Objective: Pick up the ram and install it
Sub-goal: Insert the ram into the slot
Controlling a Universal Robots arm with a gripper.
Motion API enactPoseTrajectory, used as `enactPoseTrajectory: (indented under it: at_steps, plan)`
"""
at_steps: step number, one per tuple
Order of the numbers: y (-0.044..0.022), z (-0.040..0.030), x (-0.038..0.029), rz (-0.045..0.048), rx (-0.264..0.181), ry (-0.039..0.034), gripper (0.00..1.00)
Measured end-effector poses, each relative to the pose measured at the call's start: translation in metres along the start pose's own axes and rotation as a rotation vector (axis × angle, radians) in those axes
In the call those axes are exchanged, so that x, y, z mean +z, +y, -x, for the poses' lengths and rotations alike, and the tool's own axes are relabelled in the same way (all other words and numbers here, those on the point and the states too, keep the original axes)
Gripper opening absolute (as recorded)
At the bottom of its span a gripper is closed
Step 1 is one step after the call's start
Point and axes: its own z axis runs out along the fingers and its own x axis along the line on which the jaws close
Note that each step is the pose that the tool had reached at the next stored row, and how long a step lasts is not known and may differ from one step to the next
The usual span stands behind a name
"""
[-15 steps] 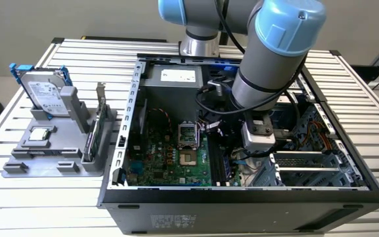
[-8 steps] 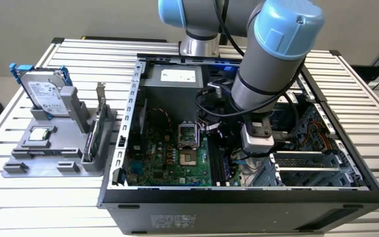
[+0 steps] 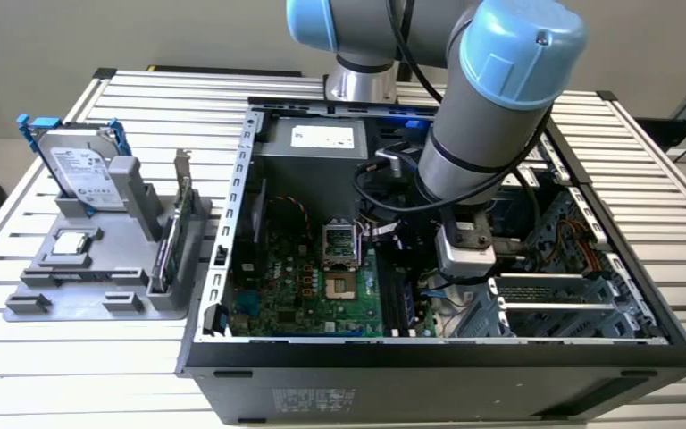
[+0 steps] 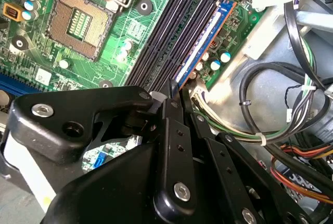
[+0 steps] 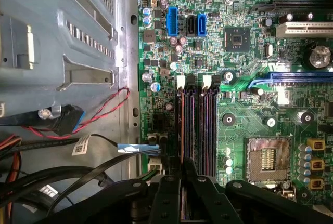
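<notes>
My gripper (image 3: 445, 284) reaches down into the open computer case (image 3: 439, 353), over the black memory slots (image 3: 397, 304) of the green motherboard (image 3: 301, 299). In the second wrist view the ram (image 4: 205, 39), a thin stick with a blue strip, lies along the outermost slot next to the empty slots (image 4: 166, 31). The gripper (image 4: 177, 90) is shut, its black fingertips pinching the stick's near end. The first wrist view has the gripper (image 5: 183, 169) over the row of slots (image 5: 196, 130), with the stick edge-on and hard to make out. How deep the stick sits cannot be told.
The processor socket (image 5: 268, 159) lies beside the slots. Cable bundles (image 4: 270, 104) and a metal drive cage (image 5: 62, 37) crowd the other side. Outside the case, on the exterior view's left, a grey holder (image 3: 33, 304) carries a hard drive (image 3: 81, 170) and an upright card (image 3: 167, 250).
</notes>
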Motion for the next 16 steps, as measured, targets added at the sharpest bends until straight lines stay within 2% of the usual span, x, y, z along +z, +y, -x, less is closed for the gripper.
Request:
enactPoseTrajectory:
  at_steps: [4,9,16]
  plan:
    - [0.0003,0.0001,-0.0008,0.0011,0.000,-0.0002,1.00]
    - [0.0003,0.0005,-0.0082,-0.0029,0.001,-0.0010,1.00]
    - [0.0007,0.0015,-0.0300,-0.0041,0.005,-0.0043,1.00]
